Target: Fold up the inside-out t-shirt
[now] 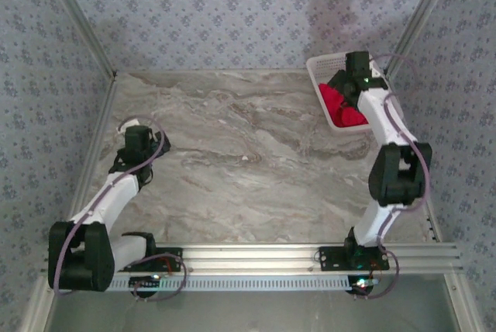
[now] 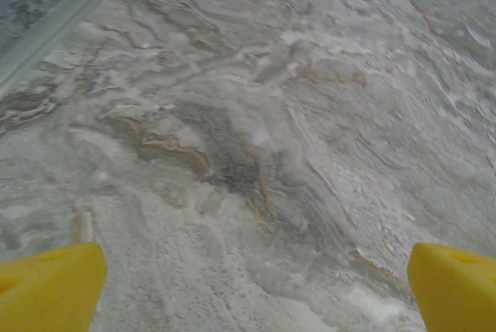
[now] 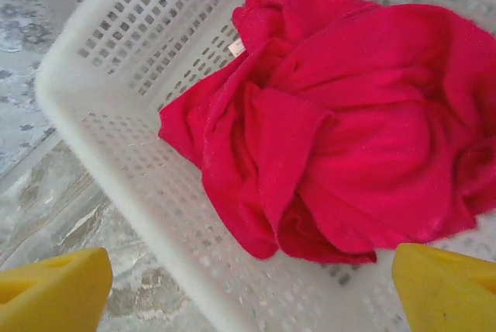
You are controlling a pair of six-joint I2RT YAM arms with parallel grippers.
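So the red t-shirt point(image 3: 333, 130) is balled up in the white lattice basket point(image 3: 93, 115) at the far right of the tabletop point(image 1: 232, 161), right under the right hand point(image 3: 252, 281), which is spread wide, while the left hand point(image 2: 256, 285), also spread, hovers well apart on the left.

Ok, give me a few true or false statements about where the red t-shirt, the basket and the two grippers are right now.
1. The t-shirt lies crumpled inside the white basket. True.
2. The basket sits at the near left corner of the table. False: it sits at the table's far right.
3. The right gripper is shut on the t-shirt. False: its fingers are spread wide apart, not closed on the cloth.
4. The left gripper is open over bare table. True.
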